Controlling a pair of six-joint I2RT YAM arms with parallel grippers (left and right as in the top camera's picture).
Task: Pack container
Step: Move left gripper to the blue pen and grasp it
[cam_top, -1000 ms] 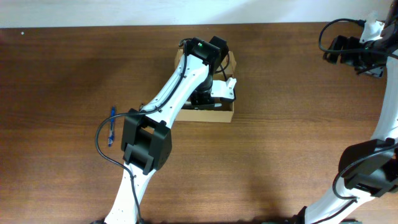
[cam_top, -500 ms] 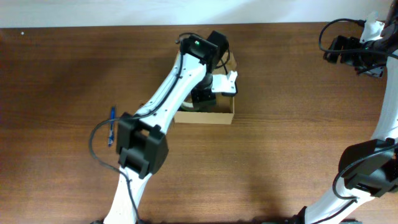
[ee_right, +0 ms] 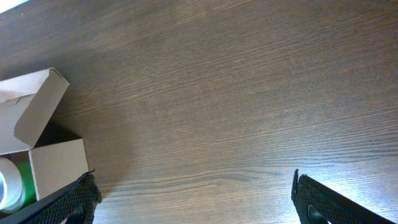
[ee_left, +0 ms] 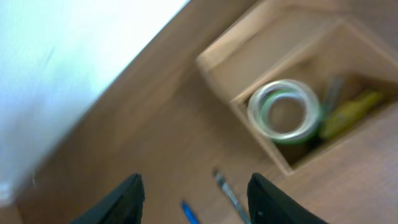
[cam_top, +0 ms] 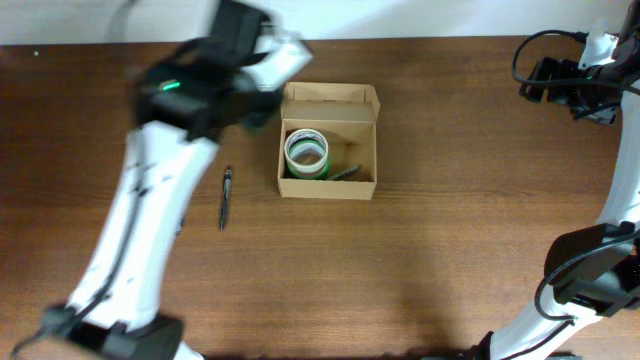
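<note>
Two arms stand at a brown wooden table [cam_top: 450, 250], one on each side. On the left side, the left arm [cam_top: 150, 200] rises from the near edge toward the far left corner, blurred in the overhead view. The left gripper [ee_left: 196, 190] hangs above the tabletop with its fingers [ee_left: 127, 199] half open and nothing between them. Below it in the left wrist view lie a blue pen [ee_left: 188, 211] and, just to its right, a dark pen [cam_top: 225, 197]. The dark pen lies flat on the wood to the left of the container, apart from it and roughly parallel to its left wall.

Near the middle of the table, toward the far edge, sits the container [cam_top: 328, 189], a tan cardboard box. Its lid flap [cam_top: 330, 95] is open and folded back on the far side. Inside, against the left wall, a tape roll [cam_top: 292, 150] lies flat, white with a green band. To the right of the roll, along the near wall, lies a slim dark item [cam_top: 345, 173]; the left wrist view shows a yellow-green thing [ee_left: 348, 115] in the same spot, too blurred to name.

On the right side, the right arm [cam_top: 625, 200] reaches up to the far right corner, well apart from the container. The right gripper [ee_right: 193, 186] has its fingers [ee_right: 74, 199] wide apart over bare wood, holding nothing, with the container at the left edge of its view.
</note>
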